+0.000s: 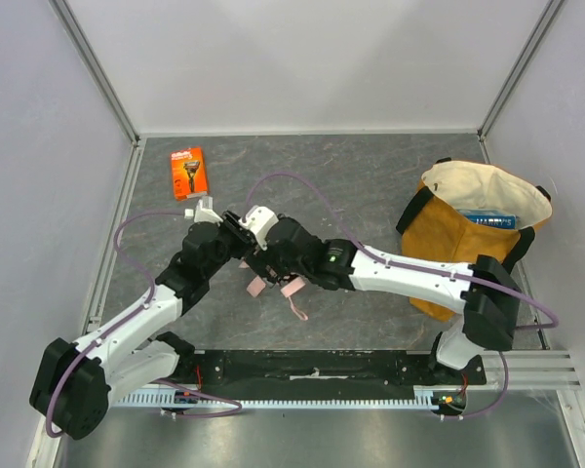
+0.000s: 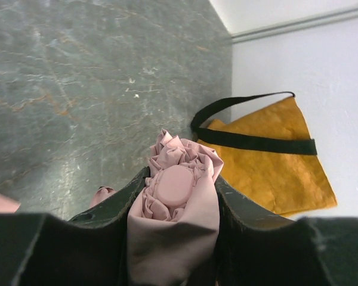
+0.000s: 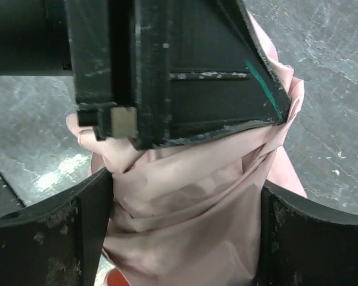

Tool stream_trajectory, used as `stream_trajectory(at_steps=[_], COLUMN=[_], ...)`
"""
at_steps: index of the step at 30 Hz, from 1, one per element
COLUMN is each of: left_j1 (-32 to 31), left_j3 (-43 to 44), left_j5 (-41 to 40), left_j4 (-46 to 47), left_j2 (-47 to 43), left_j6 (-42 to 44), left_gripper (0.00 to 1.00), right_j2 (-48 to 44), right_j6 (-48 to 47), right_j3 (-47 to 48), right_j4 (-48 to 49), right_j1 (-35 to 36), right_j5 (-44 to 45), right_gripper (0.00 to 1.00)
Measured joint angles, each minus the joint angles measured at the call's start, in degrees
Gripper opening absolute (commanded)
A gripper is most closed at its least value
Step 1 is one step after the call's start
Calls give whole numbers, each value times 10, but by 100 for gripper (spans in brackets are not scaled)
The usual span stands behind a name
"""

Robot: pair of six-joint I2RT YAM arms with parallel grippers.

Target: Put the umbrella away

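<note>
— Step in hand?
— Gathering and tidying, seemingly; not yet stowing. Nearest in, lifted near mid-table: pale pink fabric compact umbrella (image 2: 173, 232), pinched firmly by the left gripper (image 2: 182, 179), soft cloth puckered round a smooth rounded cap.
— And the other hand?
— Right gripper (image 3: 185, 185), spread wide astride the same limp, creased canopy, pads brushing cloth on both sides. No sign of a real squeeze.
— Next move?
— Probably cinching the loose folds into a tight roll, then carrying toward 3 o'clock. Needs a grip firm enough to stop slippery fabric ballooning.
— Underneath?
— Hard, matte grey stone-patterned tabletop (image 2: 77, 89), veined and scuffed.
— Further out?
— At 3 o'clock, slumped mustard-yellow papery tote bag (image 1: 448, 244) with black webbing straps, mouth gaping, pale lining showing. At 11 o'clock, flat orange cardboard razor packet (image 1: 187, 172), well apart.
</note>
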Motion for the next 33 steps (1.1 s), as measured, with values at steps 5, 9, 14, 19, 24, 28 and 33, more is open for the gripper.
stream_trajectory(at_steps=[5, 9, 14, 19, 24, 28, 33], left_j1=[0, 1, 5, 5, 13, 13, 13], left_j3=[26, 48, 85, 115, 128, 130, 130], left_j5=[-25, -38, -46, -46, -43, -44, -47], left_j4=[-89, -149, -236, -291, -336, -369, -393], left_j2=[-10, -16, -24, -24, -24, -34, -40], left_j6=[-34, -73, -118, -142, -167, -189, -198], left_gripper=[2, 2, 2, 2, 2, 2, 10], right_j2=[43, 66, 79, 87, 97, 98, 93], right_j6=[-30, -59, -78, -115, -140, -174, -191], right_j3=[35, 59, 78, 92, 98, 89, 65], right_j4=[-23, -38, -40, -46, -45, -34, -2], right_j1=[29, 44, 60, 68, 70, 78, 82], right_j5=[75, 126, 172, 191, 200, 207, 198], right_gripper=[75, 66, 70, 46, 12, 0, 0])
